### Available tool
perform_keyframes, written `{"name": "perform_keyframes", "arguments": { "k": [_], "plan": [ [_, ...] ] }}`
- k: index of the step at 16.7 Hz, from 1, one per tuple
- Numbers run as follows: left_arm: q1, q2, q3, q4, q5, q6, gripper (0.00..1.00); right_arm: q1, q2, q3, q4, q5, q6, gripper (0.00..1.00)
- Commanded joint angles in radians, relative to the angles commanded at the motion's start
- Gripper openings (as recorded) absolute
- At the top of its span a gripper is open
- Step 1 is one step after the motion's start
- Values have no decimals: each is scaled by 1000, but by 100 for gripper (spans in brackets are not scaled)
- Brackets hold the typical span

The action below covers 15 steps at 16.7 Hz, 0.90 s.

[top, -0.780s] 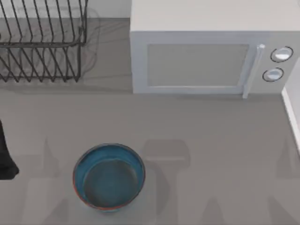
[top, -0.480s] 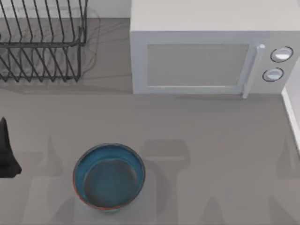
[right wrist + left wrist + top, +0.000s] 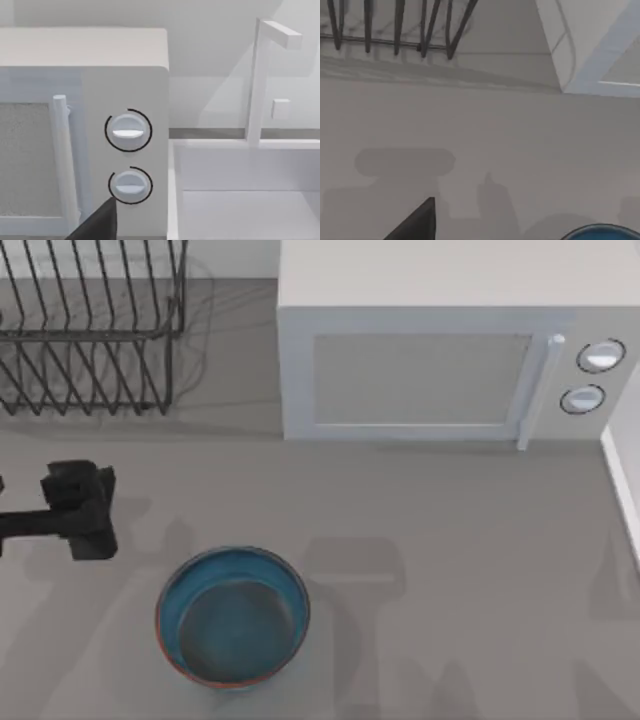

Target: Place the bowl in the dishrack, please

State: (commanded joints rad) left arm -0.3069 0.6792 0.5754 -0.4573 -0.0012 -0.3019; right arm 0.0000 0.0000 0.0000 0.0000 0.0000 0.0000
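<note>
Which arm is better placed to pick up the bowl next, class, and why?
Left. The left gripper hangs over the table's left side, close beside the bowl and below the dishrack. The right wrist view faces the microwave, farther off.

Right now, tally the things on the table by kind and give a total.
Bowl: 1
Dishrack: 1
Microwave: 1
Total: 3

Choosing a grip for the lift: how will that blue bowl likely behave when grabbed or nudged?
The bowl looks glossy, so its glaze is probably slippery between fingers. It seems rigid and likely breakable if dropped. Wide, shallow and upright on the table, it should slide rather than tip when nudged.
</note>
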Motion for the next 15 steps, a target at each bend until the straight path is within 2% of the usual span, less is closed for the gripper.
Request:
{"name": "perform_keyframes", "arguments": {
  "k": [8, 12, 15],
  "plan": [
    [-332, 780, 601, -505, 1, -319, 100, 0, 0, 0, 0, 0, 0, 100],
    [-453, 1052, 831, -680, 2, -437, 100, 0, 0, 0, 0, 0, 0, 100],
    [-508, 1168, 936, -756, 2, -489, 100, 0, 0, 0, 0, 0, 0, 100]
  ]
}}
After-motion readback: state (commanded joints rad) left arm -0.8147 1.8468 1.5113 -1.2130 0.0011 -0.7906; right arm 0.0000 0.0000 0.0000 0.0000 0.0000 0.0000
